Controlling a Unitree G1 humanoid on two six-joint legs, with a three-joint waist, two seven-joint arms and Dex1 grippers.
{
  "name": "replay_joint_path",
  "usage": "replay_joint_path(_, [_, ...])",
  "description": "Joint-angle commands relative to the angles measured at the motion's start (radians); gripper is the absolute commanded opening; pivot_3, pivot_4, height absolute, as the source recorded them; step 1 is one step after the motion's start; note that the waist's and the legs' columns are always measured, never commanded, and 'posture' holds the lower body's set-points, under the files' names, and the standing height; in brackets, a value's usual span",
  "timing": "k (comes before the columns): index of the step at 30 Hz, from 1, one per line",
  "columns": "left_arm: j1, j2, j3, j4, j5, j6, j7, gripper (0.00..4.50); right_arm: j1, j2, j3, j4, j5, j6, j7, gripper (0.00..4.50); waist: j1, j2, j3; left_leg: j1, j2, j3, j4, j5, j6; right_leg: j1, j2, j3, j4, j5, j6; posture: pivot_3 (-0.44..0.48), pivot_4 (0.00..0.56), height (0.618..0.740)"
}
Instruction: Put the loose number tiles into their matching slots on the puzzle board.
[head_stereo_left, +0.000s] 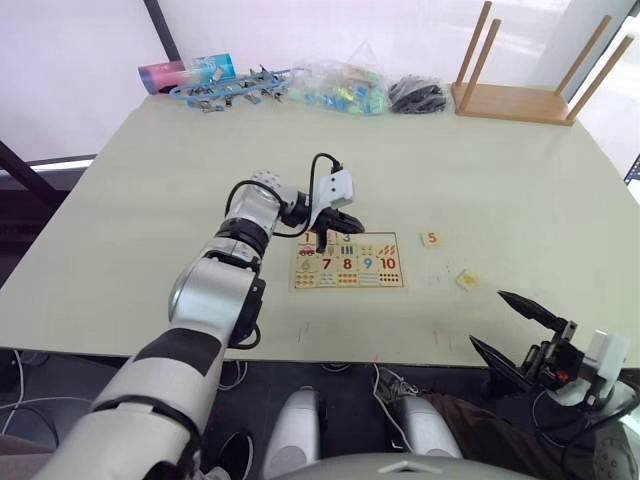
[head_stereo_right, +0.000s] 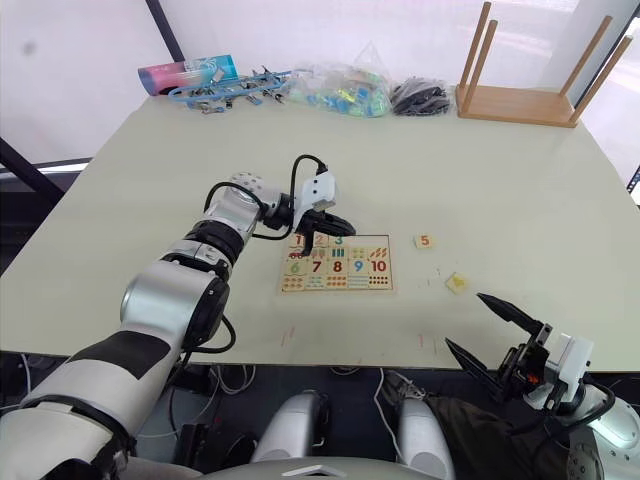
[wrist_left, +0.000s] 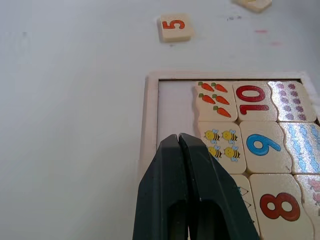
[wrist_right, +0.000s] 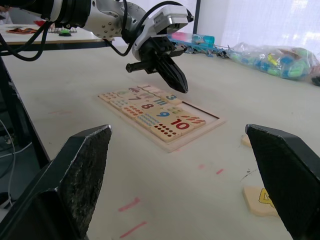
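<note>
Back edge of the pale tabletop (head_stereo_left: 150, 200) is pretty cluttered: a pink-and-blue tube (head_stereo_left: 188, 72), a blue bunch of clips (head_stereo_left: 232, 88), a clear bag of colourful bits (head_stereo_left: 340, 88), a black pile (head_stereo_left: 417, 95), and a wooden dowel rack (head_stereo_left: 525, 75) in the corner.

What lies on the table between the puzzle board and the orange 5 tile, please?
Nothing: in the left eye view, only bare table separates the puzzle board from the 5 tile.

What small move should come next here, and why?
Probably the right gripper should reach for the orange 5 tile. It is open and low by the table edge, though farther from the tile than the left gripper, which is shut and empty over the puzzle board, where an end slot is bare.
</note>
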Motion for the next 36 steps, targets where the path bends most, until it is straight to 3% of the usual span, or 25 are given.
replay_joint_path(1, [-0.028,0.028,0.052,-0.039,-0.054,0.005,-0.019,0.05,-0.002,-0.012,-0.017,-0.013,0.020,-0.005,0.000,4.50,0.000,0.000,0.000,0.000,0.000,0.000,0.000,0.000,0.000,0.000,0.000,0.000,0.000,0.000,0.000,0.000,0.150,0.740])
replay_joint_path(12, [0.081,0.159,0.154,-0.164,-0.187,0.073,-0.091,0.05,-0.037,-0.023,-0.040,0.022,0.031,0.010,-0.032,4.50,-0.001,0.000,0.000,0.000,0.000,0.000,0.000,0.000,0.000,0.000,0.000,0.000,0.001,0.000,0.000,0.000,0.150,0.740])
replay_joint_path(21, [0.361,0.258,0.223,-0.554,-0.337,0.256,-0.074,0.05,-0.088,-0.044,-0.046,0.056,0.025,0.038,-0.046,4.50,0.002,0.001,0.000,0.002,0.001,0.000,0.000,0.000,0.000,0.001,0.000,0.000,0.001,0.000,0.000,0.000,0.150,0.740])
replay_joint_path(27, [0.493,0.264,0.206,-0.747,-0.377,0.349,-0.042,0.05,-0.110,-0.044,-0.035,0.067,0.022,0.054,-0.039,4.50,0.000,0.001,0.000,0.002,0.001,0.000,0.000,0.000,0.000,0.002,0.000,0.000,0.001,0.000,-0.001,0.000,0.150,0.740])
replay_joint_path(31, [0.492,0.252,0.177,-0.767,-0.373,0.367,-0.029,0.05,-0.113,-0.044,-0.033,0.066,0.021,0.060,-0.037,4.50,0.002,0.001,0.000,0.002,0.000,0.000,0.000,0.000,0.000,0.002,0.000,0.000,0.001,0.000,-0.001,0.000,0.150,0.740])
replay_joint_path(36, [0.400,0.224,0.124,-0.645,-0.335,0.311,-0.024,0.05,-0.111,-0.047,-0.042,0.060,0.024,0.065,-0.035,4.50,0.001,0.001,0.000,0.002,0.000,-0.001,0.001,0.000,0.000,0.002,0.000,0.000,0.001,0.000,0.000,0.000,0.150,0.740])
